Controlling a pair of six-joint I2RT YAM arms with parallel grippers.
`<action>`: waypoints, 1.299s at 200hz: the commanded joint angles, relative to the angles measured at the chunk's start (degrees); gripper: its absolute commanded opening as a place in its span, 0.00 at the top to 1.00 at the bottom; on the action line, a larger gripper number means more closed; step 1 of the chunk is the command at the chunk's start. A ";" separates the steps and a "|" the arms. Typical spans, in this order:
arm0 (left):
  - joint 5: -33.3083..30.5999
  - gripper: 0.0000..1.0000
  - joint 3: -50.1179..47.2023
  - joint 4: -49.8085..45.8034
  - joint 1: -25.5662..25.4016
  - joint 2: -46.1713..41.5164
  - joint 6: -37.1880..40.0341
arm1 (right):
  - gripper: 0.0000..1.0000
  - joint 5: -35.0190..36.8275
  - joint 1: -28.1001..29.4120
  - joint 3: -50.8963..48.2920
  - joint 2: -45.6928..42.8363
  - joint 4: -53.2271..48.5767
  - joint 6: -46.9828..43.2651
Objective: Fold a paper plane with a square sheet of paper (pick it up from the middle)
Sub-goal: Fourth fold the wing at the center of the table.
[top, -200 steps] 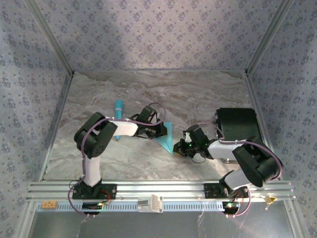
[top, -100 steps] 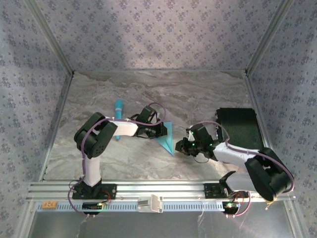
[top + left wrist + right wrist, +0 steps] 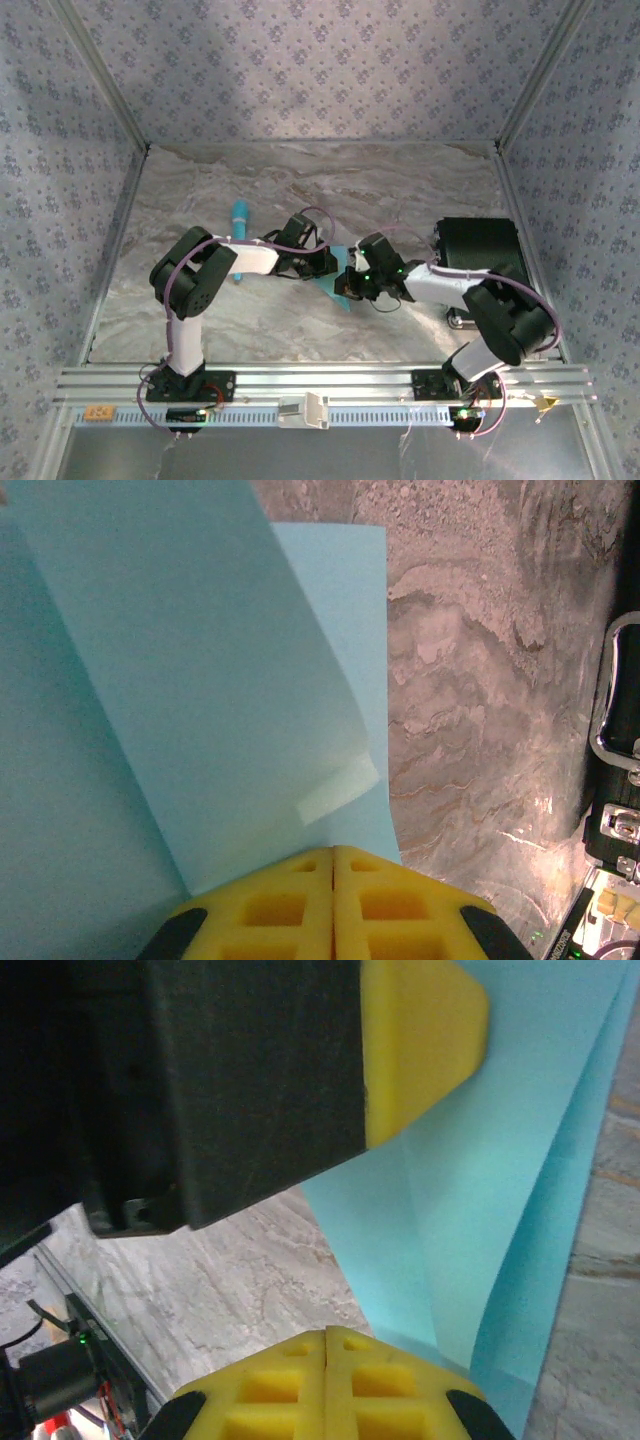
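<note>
Creasing is judged the step in hand: the partly folded square sheet of paper [image 3: 200,680] is seen mid-frame on the worktop [image 3: 300,190], with the left pincer [image 3: 333,852] and right pincer [image 3: 326,1335] both closed at its edge. Pressure should be slid slowly along the fold.

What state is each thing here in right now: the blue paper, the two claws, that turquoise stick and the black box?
blue paper: folded over in layers, top flap curling up loose.
left claw: shut on the blue paper.
right claw: shut, fingers together at the blue paper's edge; whether it pinches the sheet cannot be told.
turquoise stick: lying flat on the table, untouched.
black box: sitting at the right side, untouched.
</note>
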 commanded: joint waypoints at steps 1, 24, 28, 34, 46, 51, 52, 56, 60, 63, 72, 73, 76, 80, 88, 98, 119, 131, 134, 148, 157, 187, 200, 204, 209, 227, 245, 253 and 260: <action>-1.82 0.92 -0.26 -2.73 -0.29 2.55 0.63 | 1.00 1.10 0.85 2.86 2.51 -2.24 -1.70; -1.85 0.92 -0.26 -2.86 -0.24 2.32 0.76 | 1.00 2.62 1.24 4.20 4.16 -4.46 -2.30; -1.81 0.92 -0.26 -2.89 -0.23 2.37 0.74 | 1.00 2.94 1.33 4.21 4.36 -4.79 -2.36; -1.78 0.92 -0.26 -2.83 -0.23 2.38 0.76 | 1.00 3.56 1.39 4.27 4.64 -5.51 -2.26; -1.84 0.92 -0.26 -2.82 -0.28 2.37 0.80 | 1.00 4.20 1.30 3.98 4.94 -6.18 -2.15; -1.85 0.92 -0.26 -2.90 -0.26 2.38 0.85 | 1.00 4.34 1.27 3.73 4.92 -6.24 -2.02; -1.86 0.92 -0.26 -2.91 -0.24 2.42 0.85 | 1.00 4.40 1.31 3.66 4.89 -6.25 -2.03; -1.83 0.92 -0.26 -2.92 -0.23 2.39 0.85 | 1.00 4.64 1.29 3.35 4.87 -6.24 -1.89; -1.86 0.92 -0.26 -2.91 -0.25 2.40 0.84 | 1.00 4.87 1.19 3.02 4.83 -6.25 -1.73; -1.86 0.92 -0.26 -2.91 -0.23 2.39 0.85 | 1.00 5.02 1.18 2.79 4.75 -6.19 -1.64; -1.86 0.92 -0.31 -2.91 -0.28 2.46 0.85 | 1.00 5.07 1.02 1.91 4.57 -5.73 -1.42; -1.86 0.92 -0.28 -2.91 -0.30 2.46 0.85 | 1.00 5.07 1.01 1.78 4.59 -5.69 -1.38; -1.85 0.92 -0.26 -2.91 -0.24 2.47 0.85 | 1.00 5.01 0.96 1.54 4.55 -5.51 -1.25; -1.86 0.92 -0.25 -2.92 -0.27 2.47 0.85 | 1.00 4.91 0.92 1.15 4.49 -5.20 -1.11; -1.87 0.92 -0.26 -3.00 -0.24 2.55 0.85 | 1.00 4.64 0.67 0.55 4.45 -4.47 -0.80; -1.86 0.92 -0.26 -3.04 -0.30 2.51 0.85 | 1.00 4.25 0.50 -0.27 4.43 -3.82 -0.37; -1.93 0.92 -0.26 -3.10 -0.26 2.64 0.94 | 1.00 3.68 0.32 -2.09 4.12 -1.86 0.53; -1.95 0.92 -0.28 -3.08 -0.25 2.67 0.92 | 1.00 3.25 0.13 -3.26 3.84 -0.39 1.23; -1.95 0.92 -0.26 -3.09 -0.23 2.72 0.92 | 1.00 2.97 0.13 -3.70 3.80 0.07 1.45; -2.11 0.92 -0.26 -3.17 -0.23 2.79 0.94 | 1.00 2.49 -0.04 -5.21 3.35 1.97 2.47; -2.03 0.92 -0.22 -3.18 -0.23 2.76 0.94 | 1.00 2.45 -0.07 -5.89 3.08 2.51 2.90; -2.19 0.93 -0.16 -3.34 -0.27 3.18 0.90 | 1.00 2.41 -0.38 -8.38 1.59 3.52 3.17; -2.26 0.93 -0.09 -3.50 -0.21 3.26 0.92 | 1.00 2.17 -0.44 -8.97 0.36 3.55 3.14; -2.28 0.93 -0.09 -3.49 -0.25 3.26 0.93 | 1.00 2.21 -0.48 -9.10 -0.13 3.39 3.05; -2.36 0.93 -0.17 -3.52 -0.20 3.26 0.98 | 1.00 2.17 -0.48 -9.19 -0.62 2.98 2.92; -2.59 0.93 -0.17 -3.63 -0.20 3.34 1.03 | 1.00 2.11 -0.66 -9.32 -1.75 0.92 1.96; -2.61 0.93 -0.09 -3.70 -0.18 3.52 0.94 | 1.00 2.23 -0.68 -10.78 -2.40 0.84 2.16; -2.65 0.93 -0.09 -3.76 -0.14 3.61 0.98 | 1.00 2.30 -0.75 -11.62 -2.52 1.11 2.46; -2.63 0.93 -0.09 -3.81 -0.21 3.61 0.92 | 1.00 2.35 -0.68 -12.45 -2.68 1.44 2.79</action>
